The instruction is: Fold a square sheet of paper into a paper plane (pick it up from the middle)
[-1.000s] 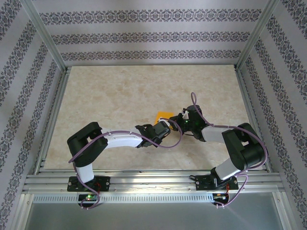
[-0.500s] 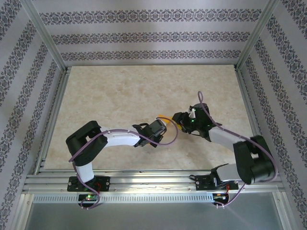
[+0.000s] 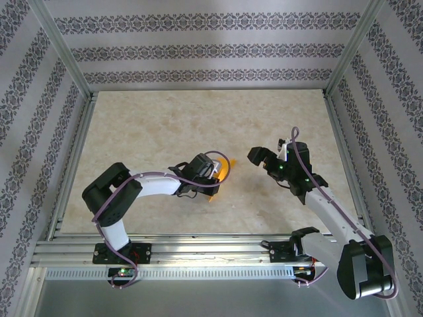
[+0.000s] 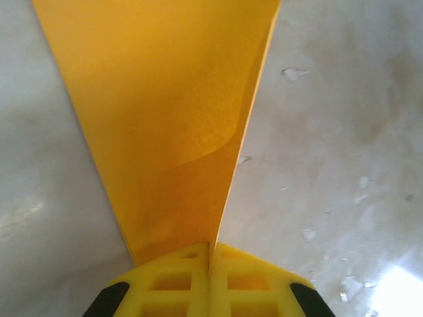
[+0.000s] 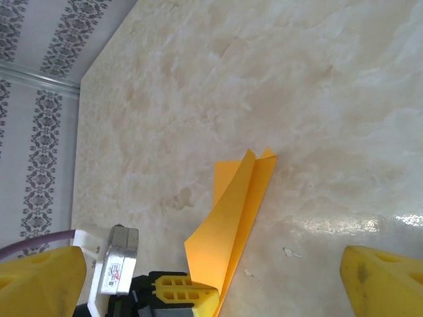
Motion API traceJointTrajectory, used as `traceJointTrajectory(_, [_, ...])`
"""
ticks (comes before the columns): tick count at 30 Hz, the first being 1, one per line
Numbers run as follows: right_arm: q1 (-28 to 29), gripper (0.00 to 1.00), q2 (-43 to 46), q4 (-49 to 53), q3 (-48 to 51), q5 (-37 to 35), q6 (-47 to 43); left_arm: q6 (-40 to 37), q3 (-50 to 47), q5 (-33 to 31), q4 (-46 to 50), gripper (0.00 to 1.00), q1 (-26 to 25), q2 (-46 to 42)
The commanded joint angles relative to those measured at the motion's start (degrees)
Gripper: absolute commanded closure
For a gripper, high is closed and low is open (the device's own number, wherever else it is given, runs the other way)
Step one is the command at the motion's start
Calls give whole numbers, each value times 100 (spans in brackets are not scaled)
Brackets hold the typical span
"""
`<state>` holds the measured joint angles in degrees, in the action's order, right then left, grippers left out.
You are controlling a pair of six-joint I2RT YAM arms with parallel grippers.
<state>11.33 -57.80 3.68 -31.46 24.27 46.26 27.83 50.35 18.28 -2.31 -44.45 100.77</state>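
So the left gripper is pinching the folded orange paper right at its near end. In the left wrist view the two yellow fingers are pressed flat together, with only a thin seam between them, and the paper comes straight out from that seam. The paper is folded lengthwise into a long narrow shape that widens away from the gripper, and one layer curls a bit over the other, so you can see a soft curved edge partway along. From overhead it sits around the middle of the counter, a little closer to the near edge than the far one, sticking out past the left wrist. The right wrist view shows the far end splitting into a couple of little points with a crease running between them. I honestly can't tell if that end is resting on the counter or just hovering over it. The right gripper is spread wide open, with its yellow fingertips way out at the bottom corners of its own camera view, and it's holding nothing. It hangs to the right of the paper, clearly apart from it, over the right half of the counter, with its arm stretched out long from the near right corner. The marbled beige counter looks a bit glossy near the paper.
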Motion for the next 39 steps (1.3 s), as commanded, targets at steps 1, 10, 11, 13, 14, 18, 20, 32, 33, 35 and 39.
traceJointTrajectory(1, [-116, 2, 94, -207, 118, 260, -55, 317, -99, 656, -437, 98, 167, 138])
traceJointTrajectory(10, [-147, 27, -637, -741, 165, 1562, 145, 603, -103, 1292, -798, 96, 334, 540])
traceJointTrajectory(11, [-83, 34, -792, -752, 141, 1663, 138, 622, -99, 1326, -835, 96, 331, 556])
traceJointTrajectory(13, [54, 46, -1040, -825, 149, 1678, 174, 662, -97, 1369, -877, 94, 339, 605])
traceJointTrajectory(14, [163, 53, -1182, -830, 136, 1615, 188, 668, -93, 1393, -877, 94, 346, 622])
traceJointTrajectory(18, [580, 73, -1618, -894, 57, 1444, 164, 702, -64, 1532, -873, 92, 384, 709])
traceJointTrajectory(20, [821, 82, -1868, -1048, -5, 1353, 199, 714, -50, 1582, -870, 92, 393, 761])
traceJointTrajectory(32, [1319, 93, -2942, -1913, -329, 990, 663, 705, -38, 1773, -873, 93, 437, 939])
traceJointTrajectory(33, [1319, 93, -3013, -2033, -334, 992, 712, 706, -30, 1791, -856, 93, 440, 953])
traceJointTrajectory(35, [1321, 94, -3174, -2283, -343, 1018, 869, 704, -35, 1802, -859, 94, 437, 970])
traceJointTrajectory(39, [1285, 95, -3483, -2610, -327, 925, 1056, 701, -44, 1843, -849, 94, 439, 1001])
